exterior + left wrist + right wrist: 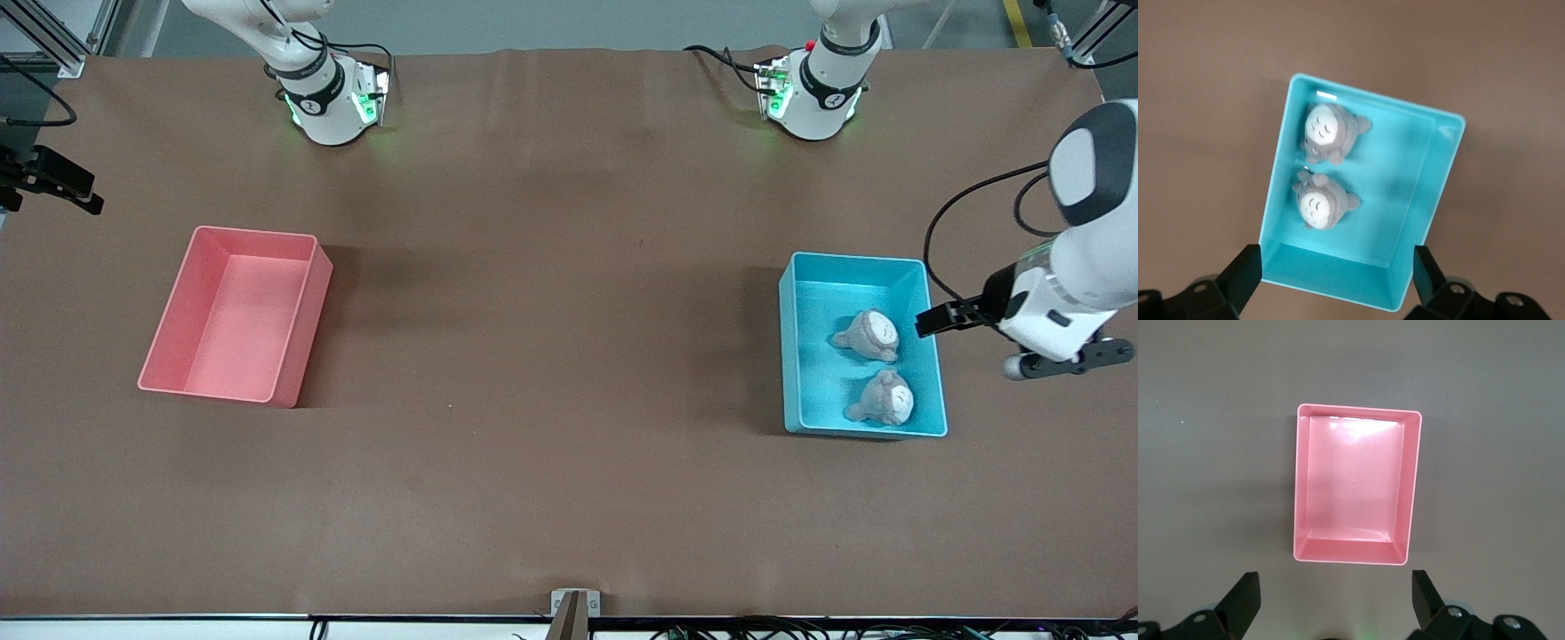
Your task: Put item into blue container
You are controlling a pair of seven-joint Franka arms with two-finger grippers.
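The blue container (791, 356) stands toward the left arm's end of the table. Two grey plush toys with white faces lie inside it, one (869, 335) farther from the front camera and one (885, 397) nearer. My left gripper (1062, 360) hangs over the table just beside the container, toward the table's end. In the left wrist view it (1336, 263) is open and empty, with the container (1431, 173) and both toys (1328, 133) (1321, 203) below it. My right gripper (1335, 587) is open and empty, high above the pink bin (1411, 487).
The pink bin (298, 338) sits empty toward the right arm's end of the table. Both arm bases (329, 98) (813, 93) stand along the table's edge farthest from the front camera. My black right gripper juts in at the right arm's end.
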